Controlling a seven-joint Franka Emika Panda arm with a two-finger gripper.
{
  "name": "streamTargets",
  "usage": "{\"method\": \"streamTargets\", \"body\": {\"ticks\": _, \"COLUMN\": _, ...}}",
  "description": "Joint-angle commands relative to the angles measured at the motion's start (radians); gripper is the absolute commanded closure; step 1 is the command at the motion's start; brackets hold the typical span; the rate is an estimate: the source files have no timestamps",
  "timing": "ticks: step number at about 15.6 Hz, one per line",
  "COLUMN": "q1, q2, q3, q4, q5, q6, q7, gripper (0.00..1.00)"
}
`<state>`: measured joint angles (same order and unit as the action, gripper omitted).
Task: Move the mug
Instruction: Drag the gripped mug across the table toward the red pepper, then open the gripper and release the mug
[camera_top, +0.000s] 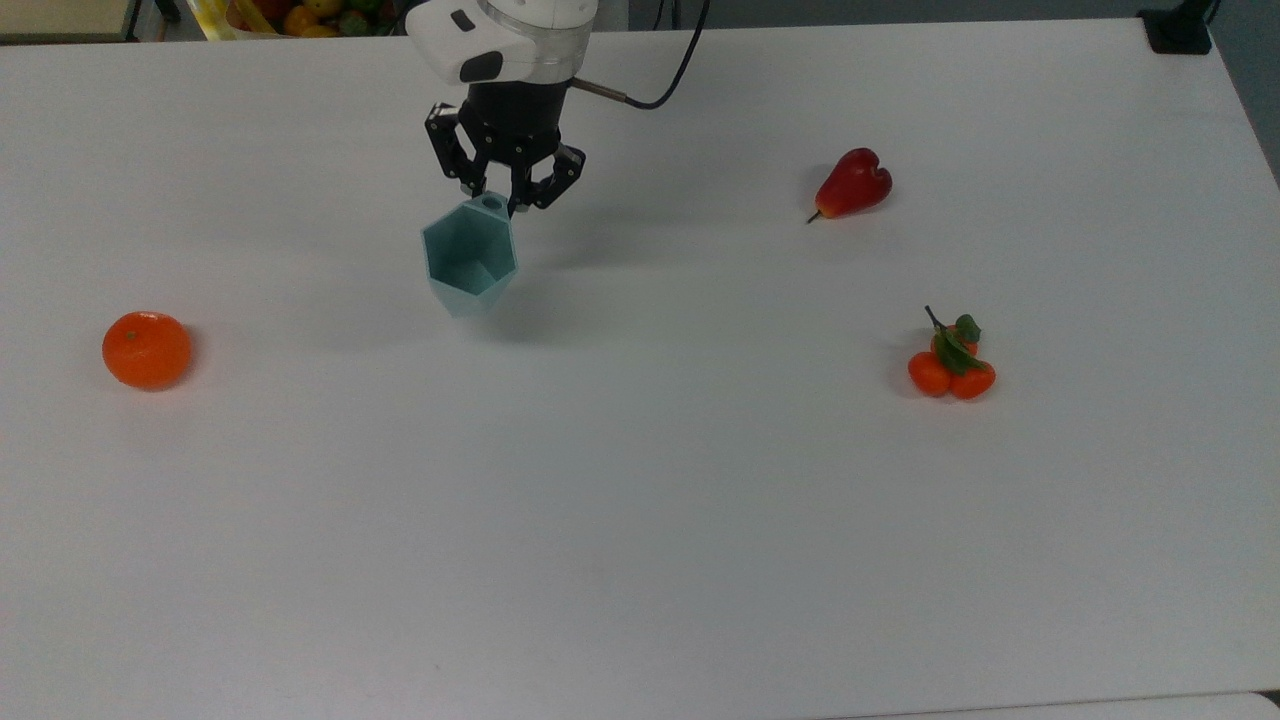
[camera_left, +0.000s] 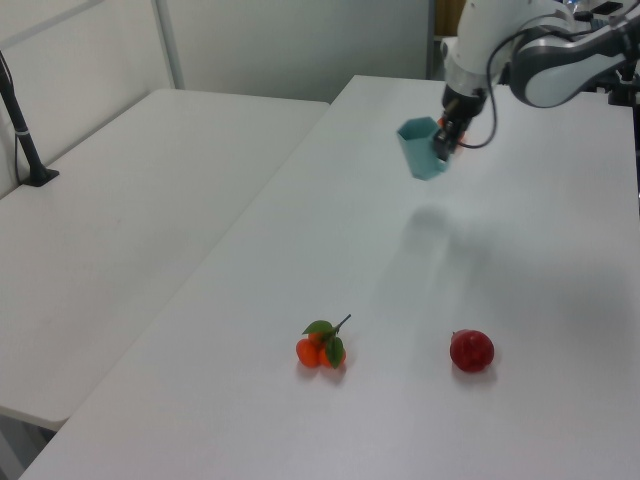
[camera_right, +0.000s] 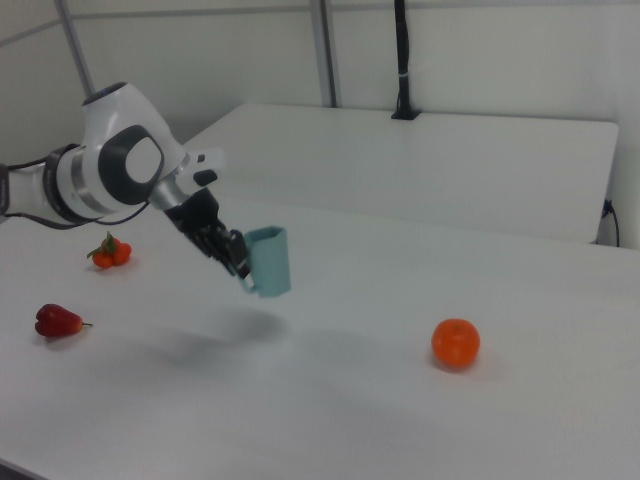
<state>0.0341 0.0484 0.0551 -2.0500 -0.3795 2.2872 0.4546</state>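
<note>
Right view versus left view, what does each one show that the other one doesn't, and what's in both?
The right view alone has the orange on the table. The left view alone has a second white table standing beside the work table. Both share the gripper shut on the handle of the mug, which hangs clear above the table, plus the red fruit and the small cluster of orange fruits.

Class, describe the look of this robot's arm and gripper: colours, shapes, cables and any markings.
The arm has rounded white shells with dark grey joint sections. The wrist flange is white with small dark buttons. The gripper is black, with skeletal linkage fingers. A thin black cable loops from the wrist.
</note>
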Motion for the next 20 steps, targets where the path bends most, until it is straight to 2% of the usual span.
{"method": "streamTargets", "body": {"ticks": 1, "q1": 0.020, "q2": -0.079, "q3": -0.001, "q4": -0.107, "q5": 0.050, "q6": -0.055, "q7": -0.057, "gripper": 0.85}}
{"method": "streamTargets", "body": {"ticks": 4, "q1": 0.029, "q2": -0.075, "q3": -0.001, "q4": -0.134, "q5": 0.076, "q6": -0.055, "q7": -0.062, "gripper": 0.85}}
{"method": "streamTargets", "body": {"ticks": 13, "q1": 0.069, "q2": -0.025, "q3": -0.003, "q4": -0.142, "q5": 0.087, "q6": -0.110, "q7": -0.062, "gripper": 0.72}}
{"method": "streamTargets", "body": {"ticks": 14, "q1": 0.069, "q2": -0.025, "q3": -0.003, "q4": -0.140, "q5": 0.087, "q6": -0.121, "q7": -0.062, "gripper": 0.63}}
{"method": "streamTargets", "body": {"ticks": 16, "q1": 0.069, "q2": -0.027, "q3": -0.001, "q4": -0.131, "q5": 0.087, "q6": -0.161, "q7": -0.062, "gripper": 0.29}}
{"method": "streamTargets", "body": {"ticks": 18, "q1": 0.069, "q2": -0.027, "q3": -0.003, "q4": -0.117, "q5": 0.087, "q6": -0.193, "q7": -0.062, "gripper": 0.13}}
{"method": "streamTargets", "body": {"ticks": 19, "q1": 0.069, "q2": -0.028, "q3": -0.003, "q4": -0.113, "q5": 0.087, "q6": -0.208, "q7": -0.063, "gripper": 0.07}}
{"method": "streamTargets", "body": {"ticks": 20, "q1": 0.070, "q2": -0.028, "q3": -0.003, "q4": -0.092, "q5": 0.087, "q6": -0.234, "q7": -0.077, "gripper": 0.07}}
